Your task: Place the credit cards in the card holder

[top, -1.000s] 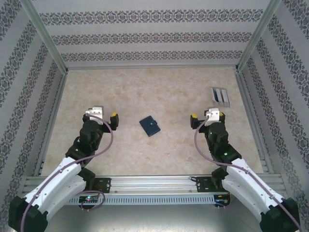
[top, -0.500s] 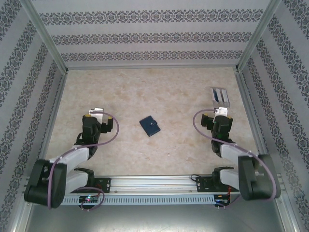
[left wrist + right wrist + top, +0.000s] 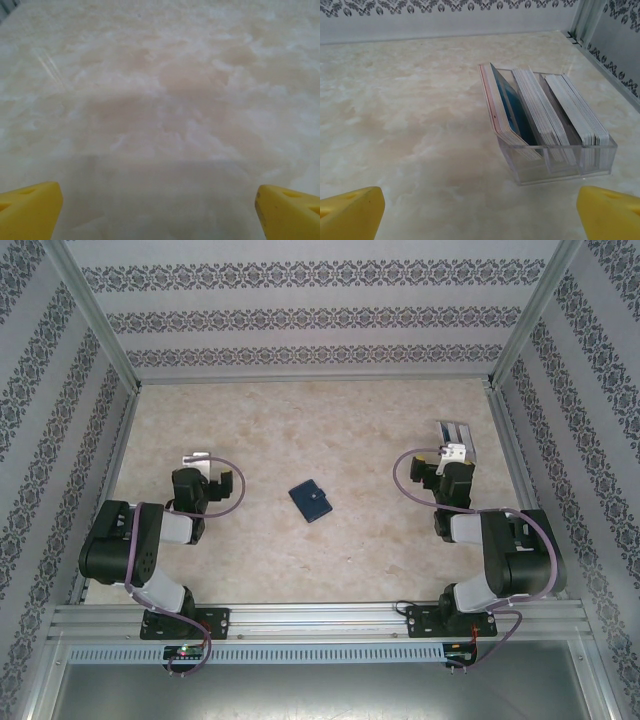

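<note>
Navy card holder (image 3: 311, 501) on table (image 3: 300, 420), credit cards (image 3: 530, 107) leaning in clear case (image 3: 560, 167), left end effector (image 3: 159, 207) and right end effector (image 3: 480, 210) wide, empty

Left arm (image 3: 128, 545) reaches forward over the table, bent at the elbow, right arm (image 3: 512, 558) likewise. Left gripper (image 3: 160, 212) gapes wide, right gripper (image 3: 480, 212) too, yellow fingers (image 3: 350, 210) far apart.

My left arm (image 3: 135, 545) and right arm (image 3: 510, 555) are glossy black with pale grey sections, each rising from a black base bolted onto the aluminium rail (image 3: 320, 618). A purple cable (image 3: 397, 472) loops along each arm above that rail. My fingertips (image 3: 30, 210) are bright yellow wedges.
</note>
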`<action>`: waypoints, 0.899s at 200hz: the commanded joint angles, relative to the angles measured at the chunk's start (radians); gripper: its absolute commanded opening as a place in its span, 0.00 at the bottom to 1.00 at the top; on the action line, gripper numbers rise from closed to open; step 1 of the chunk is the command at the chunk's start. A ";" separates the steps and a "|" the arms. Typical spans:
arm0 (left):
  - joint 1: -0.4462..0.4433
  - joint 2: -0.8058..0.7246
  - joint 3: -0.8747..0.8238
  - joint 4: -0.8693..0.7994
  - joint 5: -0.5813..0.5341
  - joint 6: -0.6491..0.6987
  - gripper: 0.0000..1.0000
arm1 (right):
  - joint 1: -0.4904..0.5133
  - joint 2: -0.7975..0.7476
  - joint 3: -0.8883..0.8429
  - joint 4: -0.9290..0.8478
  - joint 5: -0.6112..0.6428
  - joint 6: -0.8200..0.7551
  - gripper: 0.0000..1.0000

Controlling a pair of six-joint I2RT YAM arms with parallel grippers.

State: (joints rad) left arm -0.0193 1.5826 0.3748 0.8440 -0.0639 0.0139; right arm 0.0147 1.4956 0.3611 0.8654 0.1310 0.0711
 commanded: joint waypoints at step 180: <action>0.005 -0.022 0.027 0.010 -0.031 -0.043 1.00 | 0.026 0.006 0.024 0.016 0.025 -0.028 0.98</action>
State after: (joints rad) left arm -0.0193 1.5810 0.3916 0.8448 -0.0834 -0.0082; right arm 0.0605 1.4956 0.3618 0.8719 0.1856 0.0452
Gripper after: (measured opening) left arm 0.994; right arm 0.983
